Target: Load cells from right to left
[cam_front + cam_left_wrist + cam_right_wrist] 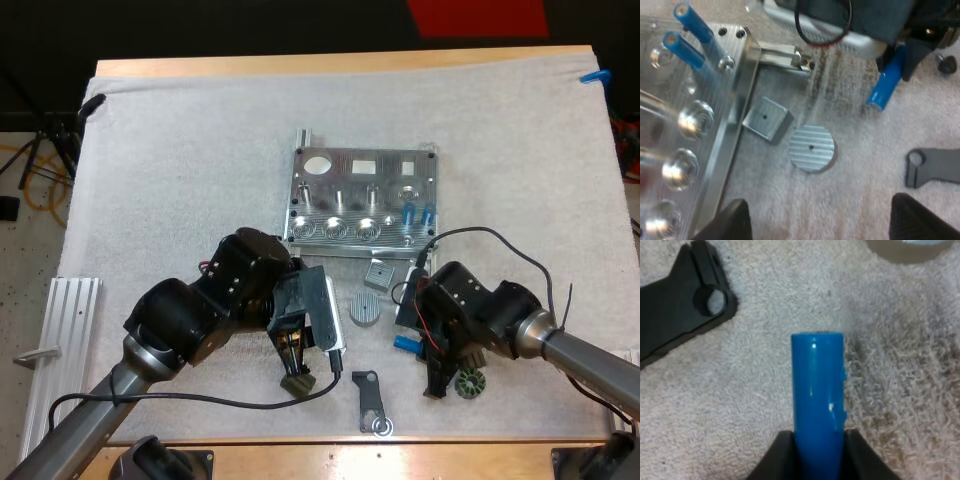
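The metal fixture (365, 200) lies mid-mat, and two blue cells (417, 213) stand upright in its right-hand holes. In the left wrist view the same cells (687, 35) rise from the fixture (700, 125). My right gripper (420, 335) is shut on a third blue cell (404, 343), low over the mat in front of the fixture. The right wrist view has that cell (818, 395) pressed between my fingers (775, 460) and sticking out over the towel. My left gripper (300, 365) hangs open high up, just in front of the fixture; its fingers (735, 220) stand wide apart with nothing between them.
A ribbed round disc (366, 309) and a small square block (380, 273) lie just in front of the fixture. Near the front edge there is a black bracket (372, 400), and a small stator ring (470, 382) sits below my right gripper. An aluminium rail (70, 320) lies at the left.
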Available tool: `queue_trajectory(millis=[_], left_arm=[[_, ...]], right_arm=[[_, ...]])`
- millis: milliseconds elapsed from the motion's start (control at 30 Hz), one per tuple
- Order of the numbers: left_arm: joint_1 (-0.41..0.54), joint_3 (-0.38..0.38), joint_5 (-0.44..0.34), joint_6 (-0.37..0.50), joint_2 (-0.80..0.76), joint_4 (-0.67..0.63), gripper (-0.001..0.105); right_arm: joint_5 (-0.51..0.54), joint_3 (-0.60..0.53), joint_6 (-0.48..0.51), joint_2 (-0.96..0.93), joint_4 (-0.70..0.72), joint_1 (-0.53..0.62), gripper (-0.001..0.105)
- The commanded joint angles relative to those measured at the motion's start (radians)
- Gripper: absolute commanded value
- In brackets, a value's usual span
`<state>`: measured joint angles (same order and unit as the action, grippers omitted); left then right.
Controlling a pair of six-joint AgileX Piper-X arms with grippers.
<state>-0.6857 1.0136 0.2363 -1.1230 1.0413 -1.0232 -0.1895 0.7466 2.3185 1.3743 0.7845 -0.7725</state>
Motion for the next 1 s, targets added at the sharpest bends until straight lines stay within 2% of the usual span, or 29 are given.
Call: queue_trajectory(millis=[0, 100, 133, 467, 567, 767, 967], left_arm=[[-0.001, 0.001, 0.007, 0.001, -0.005, 0.016, 0.058], [-0.001, 0.001, 0.007, 0.001, -0.005, 0.023, 0.058], [-0.001, 0.001, 0.007, 0.001, -0.005, 0.023, 0.058], [-0.001, 0.001, 0.007, 0.011, -0.005, 0.055, 0.058], [-0.001, 0.001, 0.007, 0.051, -0.003, 0.057, 0.058], [-0.001, 0.001, 0.007, 0.111, 0.022, 0.063, 0.058], [-0.001, 0.001, 0.019, 0.120, 0.079, 0.063, 0.058]], right_arm=[[-0.017, 0.002, 0.012, 0.008, -0.010, -0.001, 0.022], [-0.017, 0.002, 0.012, 0.011, -0.010, -0.001, 0.052], [-0.013, 0.006, 0.006, 0.011, -0.008, -0.001, 0.057], [-0.010, 0.007, -0.048, -0.009, 0.000, -0.001, 0.055], [-0.010, 0.007, -0.087, -0.049, 0.024, -0.001, 0.055], [-0.013, 0.007, -0.255, -0.168, 0.108, -0.001, 0.055], [-0.034, 0.007, -0.418, -0.322, 0.144, -0.001, 0.055]])
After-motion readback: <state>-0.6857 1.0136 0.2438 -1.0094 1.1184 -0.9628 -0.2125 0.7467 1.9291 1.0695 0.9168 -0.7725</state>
